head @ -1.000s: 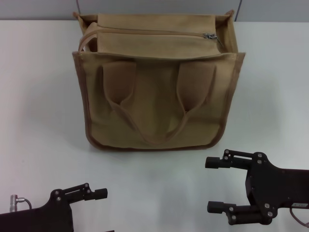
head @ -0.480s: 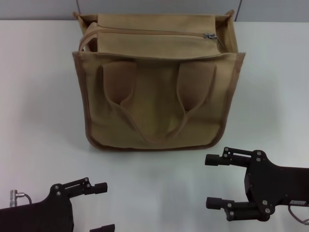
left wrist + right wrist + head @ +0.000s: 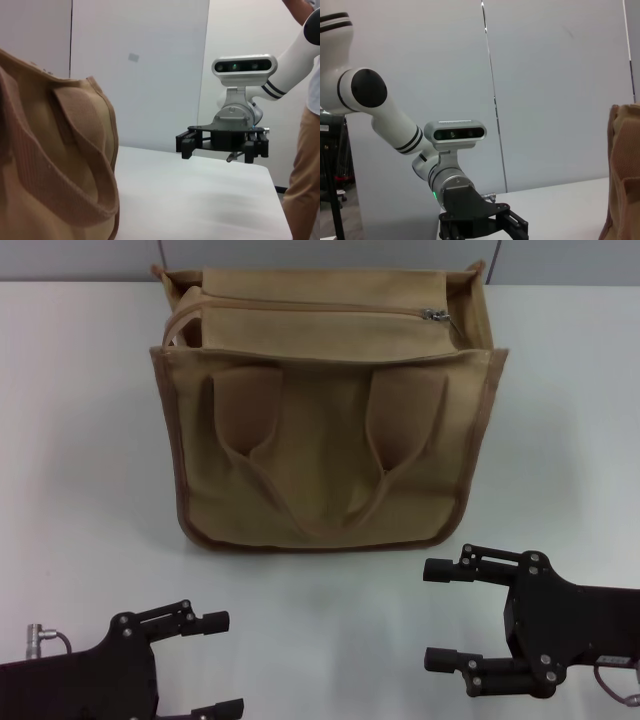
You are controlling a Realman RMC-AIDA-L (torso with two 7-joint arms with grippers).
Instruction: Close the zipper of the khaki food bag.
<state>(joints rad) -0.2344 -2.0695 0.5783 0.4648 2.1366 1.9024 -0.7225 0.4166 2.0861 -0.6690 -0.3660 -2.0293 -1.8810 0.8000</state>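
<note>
The khaki food bag (image 3: pixel 325 420) sits on the white table (image 3: pixel 90 440), and I will tell where everything is from the bag. It stands upright with one looped handle (image 3: pixel 310 455) hanging down its near side. The zipper (image 3: pixel 310 308) runs across the top of the bag. Its little silver pull tab (image 3: pixel 434 314) sits near the bag's right end.

The left gripper (image 3: pixel 218 664) is low and in front of the bag, toward the bag's left corner. Its fingers are spread apart and hold nothing. It is well apart from the bag.

The right gripper (image 3: pixel 440 614) is in front of the bag's right corner, near it but not touching. Its two black fingers are wide apart too, with nothing between them.
</note>
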